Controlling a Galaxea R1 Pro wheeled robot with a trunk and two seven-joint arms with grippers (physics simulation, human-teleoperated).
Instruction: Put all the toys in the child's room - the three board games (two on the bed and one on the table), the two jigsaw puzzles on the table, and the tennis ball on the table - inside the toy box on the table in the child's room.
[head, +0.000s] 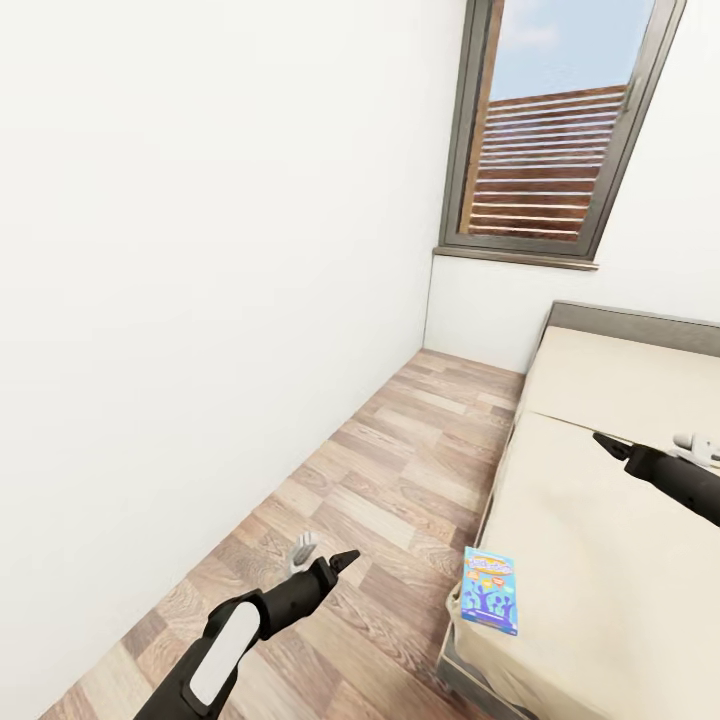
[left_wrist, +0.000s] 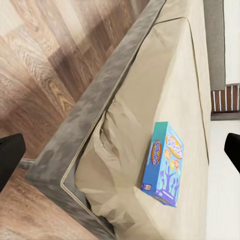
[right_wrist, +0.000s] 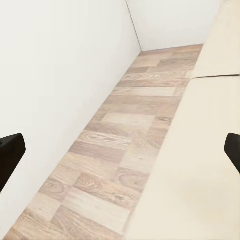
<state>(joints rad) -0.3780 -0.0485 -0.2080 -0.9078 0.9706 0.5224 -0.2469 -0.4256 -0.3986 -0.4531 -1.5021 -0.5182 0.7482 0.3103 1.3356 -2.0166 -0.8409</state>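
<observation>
- Here, in the head view, a plain white wall (head: 200, 250) fills the left side, running back to a corner under a grey-framed window (head: 555, 130) with brown slats outside.
- A strip of wood-plank floor (head: 400, 460) runs between the wall and the bed.
- The left gripper (head: 325, 562) hangs over the floor, near the bed's corner; in its wrist view the two black fingertips (left_wrist: 10, 160) sit far apart at opposite edges, jaws wide and holding nothing.
- The small blue board game (head: 490, 590) lies flat on the beige mattress at the near corner of the bed (head: 600, 560), beside the grey frame; also visible from the left wrist (left_wrist: 164, 164).
- The right gripper (head: 612, 446) hovers above the mattress, spread wide and empty, fingertips (right_wrist: 9, 152) well apart.
</observation>
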